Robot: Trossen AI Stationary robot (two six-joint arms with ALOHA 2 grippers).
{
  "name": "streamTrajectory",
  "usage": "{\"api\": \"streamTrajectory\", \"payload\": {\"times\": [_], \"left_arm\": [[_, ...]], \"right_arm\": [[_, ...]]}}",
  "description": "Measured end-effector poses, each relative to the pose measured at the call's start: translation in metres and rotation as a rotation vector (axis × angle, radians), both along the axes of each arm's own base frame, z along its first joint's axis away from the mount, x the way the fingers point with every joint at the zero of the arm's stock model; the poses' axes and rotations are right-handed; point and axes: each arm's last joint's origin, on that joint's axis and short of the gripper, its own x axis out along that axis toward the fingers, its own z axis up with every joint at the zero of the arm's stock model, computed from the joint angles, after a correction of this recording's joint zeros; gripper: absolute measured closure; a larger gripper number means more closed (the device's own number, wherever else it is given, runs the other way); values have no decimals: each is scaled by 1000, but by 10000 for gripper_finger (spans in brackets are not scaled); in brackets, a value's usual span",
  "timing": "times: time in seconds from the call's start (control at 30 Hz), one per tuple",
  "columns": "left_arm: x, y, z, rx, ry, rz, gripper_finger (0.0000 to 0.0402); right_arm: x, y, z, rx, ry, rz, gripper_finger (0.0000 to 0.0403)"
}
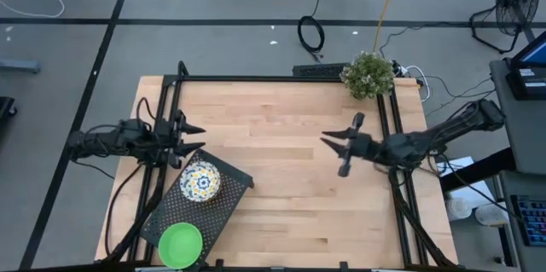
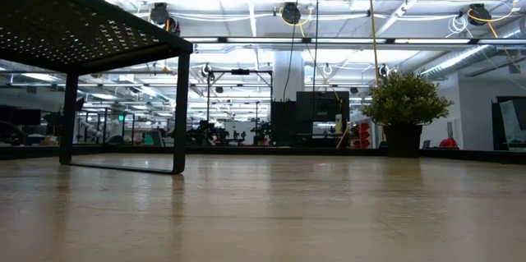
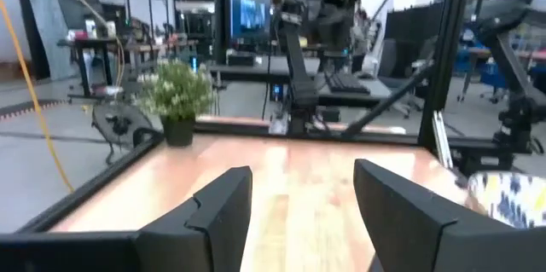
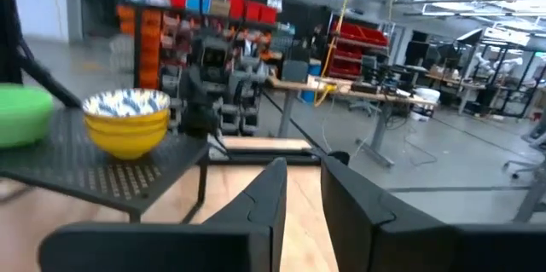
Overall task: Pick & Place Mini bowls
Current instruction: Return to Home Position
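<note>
A white bowl with a blue-and-yellow floral pattern (image 1: 200, 181) sits on the black mesh tray (image 1: 229, 208) at the table's near left. In the right wrist view it is the top of a short stack with yellow outsides (image 4: 128, 123). A plain green bowl (image 1: 181, 244) sits at the tray's near end. My left gripper (image 1: 198, 136) is open and empty, just beyond the tray's far end, with the floral bowl (image 3: 512, 197) off to its side. My right gripper (image 1: 328, 144) hangs over the table's middle right, pointing left past the tray's far end, its fingers a narrow gap apart (image 4: 304, 170) and empty.
The tray stands raised on legs (image 2: 177, 106), with bare wood under it and across the table's middle. A potted plant (image 1: 368, 74) stands at the far right corner. Black frame rails run along the table's left, right and far edges.
</note>
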Motion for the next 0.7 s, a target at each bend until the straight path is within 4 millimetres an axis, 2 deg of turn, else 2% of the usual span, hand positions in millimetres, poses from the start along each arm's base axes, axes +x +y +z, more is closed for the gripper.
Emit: {"api": "streamTrajectory", "payload": {"times": [0.23,0.5,0.7], "left_arm": [[1,2,-10,-34,77,12,192],[12,2,-40,-30,82,35,192],[12,5,-43,-32,83,50,192]], "right_arm": [[-37,-15,-15,78,-57,10,337],[-60,-20,-61,188,6,163,337],[-78,-28,-87,198,-41,162,337]]}}
